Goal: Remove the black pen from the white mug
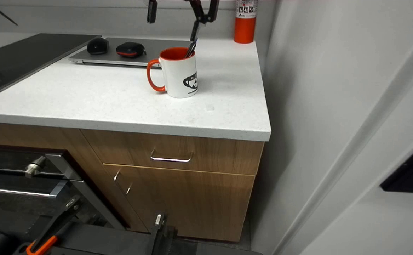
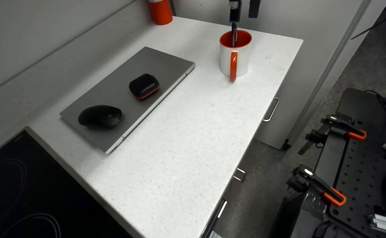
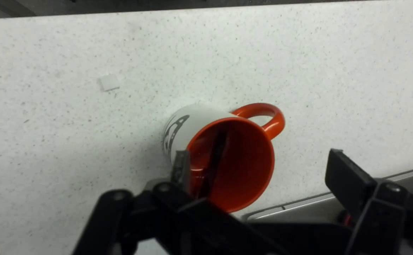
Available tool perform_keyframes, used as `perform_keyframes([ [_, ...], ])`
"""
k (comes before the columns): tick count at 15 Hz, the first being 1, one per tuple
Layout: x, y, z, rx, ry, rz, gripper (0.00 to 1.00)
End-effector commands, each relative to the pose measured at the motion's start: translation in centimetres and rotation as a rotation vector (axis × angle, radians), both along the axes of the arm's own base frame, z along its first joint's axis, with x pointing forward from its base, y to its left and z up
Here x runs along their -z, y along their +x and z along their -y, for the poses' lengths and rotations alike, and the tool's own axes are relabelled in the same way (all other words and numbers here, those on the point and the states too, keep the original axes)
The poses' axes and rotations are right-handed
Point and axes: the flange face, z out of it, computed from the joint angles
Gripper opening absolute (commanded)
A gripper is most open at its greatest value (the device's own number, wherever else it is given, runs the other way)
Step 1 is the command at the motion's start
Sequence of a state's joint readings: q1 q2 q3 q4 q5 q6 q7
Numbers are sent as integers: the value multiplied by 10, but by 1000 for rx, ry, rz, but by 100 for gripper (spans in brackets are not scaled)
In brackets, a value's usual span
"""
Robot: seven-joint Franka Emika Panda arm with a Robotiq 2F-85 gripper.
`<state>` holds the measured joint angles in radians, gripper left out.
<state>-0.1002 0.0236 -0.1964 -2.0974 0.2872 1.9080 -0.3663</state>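
Observation:
The white mug [image 1: 176, 77] stands upright on the counter, its red handle and red inside showing in all views. It also shows in an exterior view [image 2: 226, 61] and the wrist view [image 3: 196, 118]. The black pen [image 1: 191, 49] leans inside it, its top above the rim; it also shows in an exterior view [image 2: 234, 35]. In the wrist view the pen [image 3: 216, 154] is dark, its upper end hidden behind a finger. My gripper [image 1: 172, 30] is wide open and empty above the mug [image 3: 258, 152]. One finger is close to the pen's top; I cannot tell if they touch.
A grey laptop [image 2: 126, 99] lies beside the mug, with a black mouse [image 2: 100, 116] and a small black case [image 2: 144, 86] on it. A red cylinder [image 1: 244, 30] stands at the back corner. A black cooktop [image 2: 17, 191] lies farther along; a wall [image 1: 316, 88] borders the counter's end.

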Motion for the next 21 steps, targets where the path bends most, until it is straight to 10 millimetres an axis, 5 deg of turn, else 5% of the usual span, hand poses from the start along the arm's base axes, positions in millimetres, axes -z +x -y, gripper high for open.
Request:
perform_keyframes([
  [1, 2, 3, 4, 7, -2, -4, 100],
  [16, 23, 25, 23, 135, -48, 52, 100],
  [17, 22, 24, 24, 136, -47, 46, 75],
  [21, 23, 23, 27, 140, -37, 47, 50],
])
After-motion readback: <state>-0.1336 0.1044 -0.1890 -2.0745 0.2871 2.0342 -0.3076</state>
